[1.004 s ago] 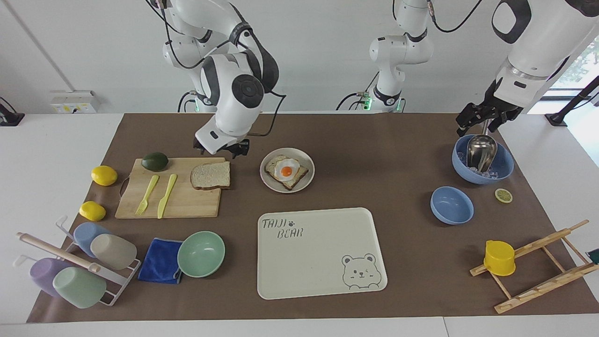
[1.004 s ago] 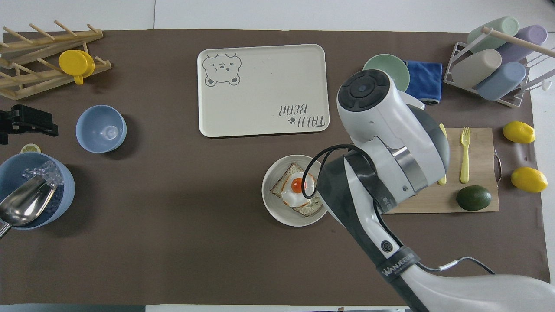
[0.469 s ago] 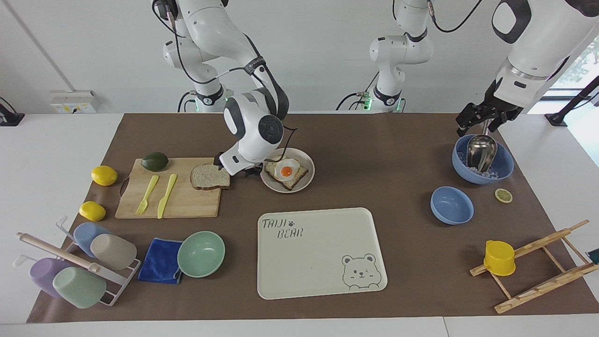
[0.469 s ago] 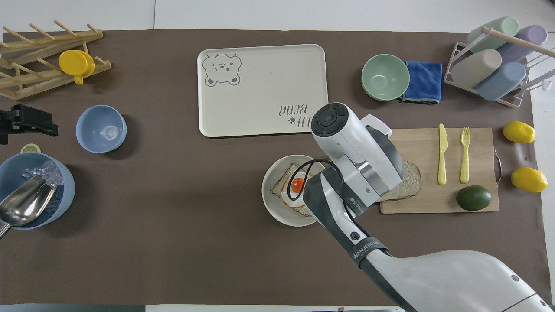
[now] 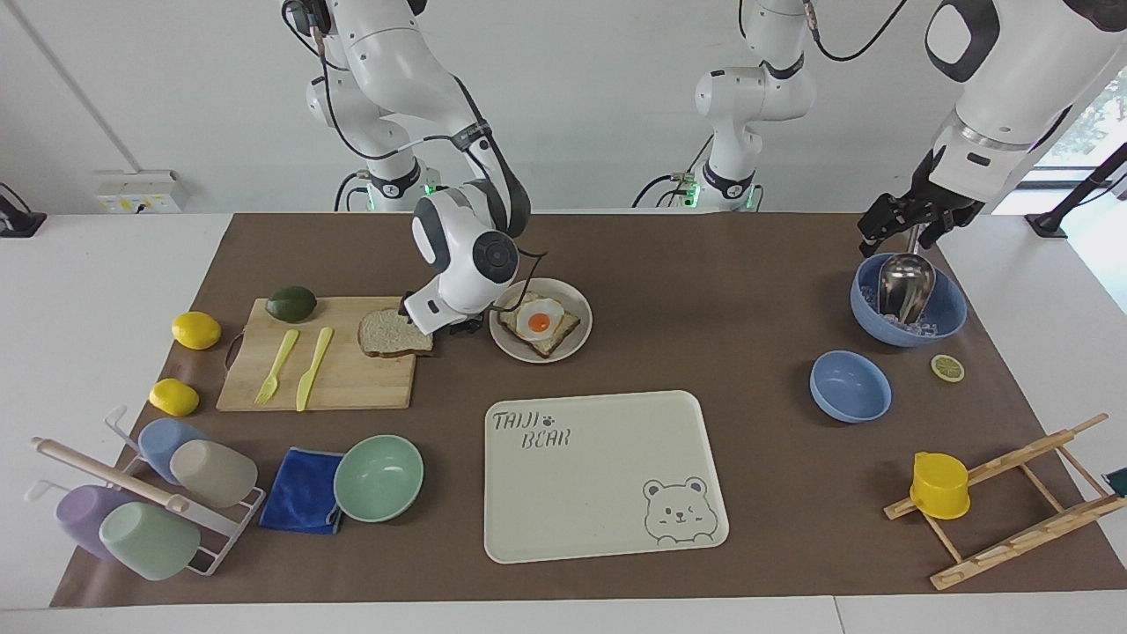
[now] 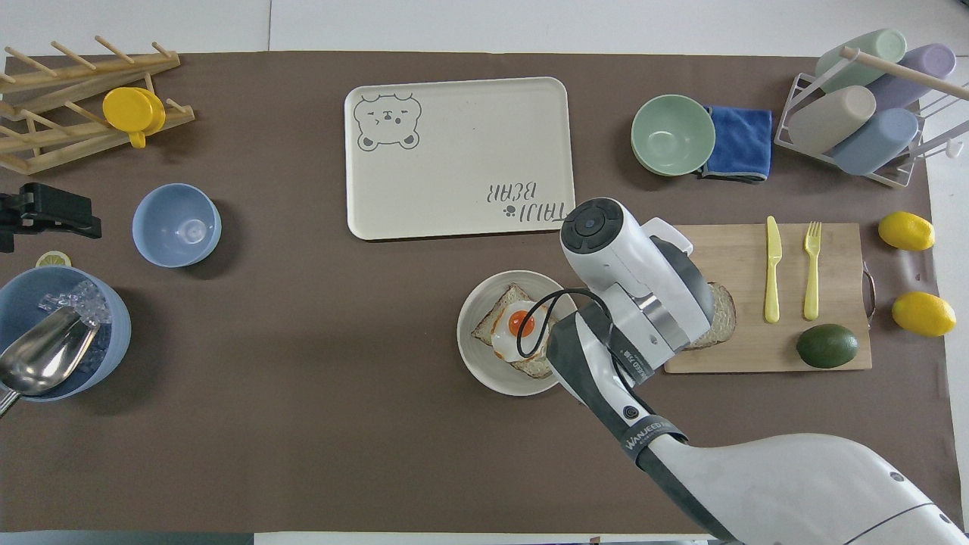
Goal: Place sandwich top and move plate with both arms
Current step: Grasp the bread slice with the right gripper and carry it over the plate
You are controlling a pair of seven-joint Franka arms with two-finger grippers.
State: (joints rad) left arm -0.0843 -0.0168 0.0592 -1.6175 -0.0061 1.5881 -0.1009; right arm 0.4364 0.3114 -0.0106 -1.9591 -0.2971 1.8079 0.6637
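Note:
The sandwich top (image 5: 387,333), a pale speckled bread slice, lies on the wooden cutting board (image 5: 352,379) and is partly covered in the overhead view (image 6: 723,318). My right gripper (image 5: 436,328) is down at the slice's edge nearest the plate, its tips hidden under the wrist from above. The plate (image 5: 577,339) sits beside the board and carries darker toast with a fried egg (image 5: 539,321); both also show from overhead, plate (image 6: 473,356) and egg toast (image 6: 518,329). My left gripper (image 5: 911,220) waits open and empty above the blue bowl with the metal scoop (image 5: 907,299).
The cream bear tray (image 5: 607,475) lies farther from the robots than the plate. A yellow fork and knife (image 5: 306,382) and an avocado (image 5: 291,303) share the board. Mint bowl (image 5: 379,477), blue cloth, cup rack and lemons crowd the right arm's end.
My right arm has come down from above the board's near edge to the bread slice, then shifted slightly toward it. The left arm has not moved.

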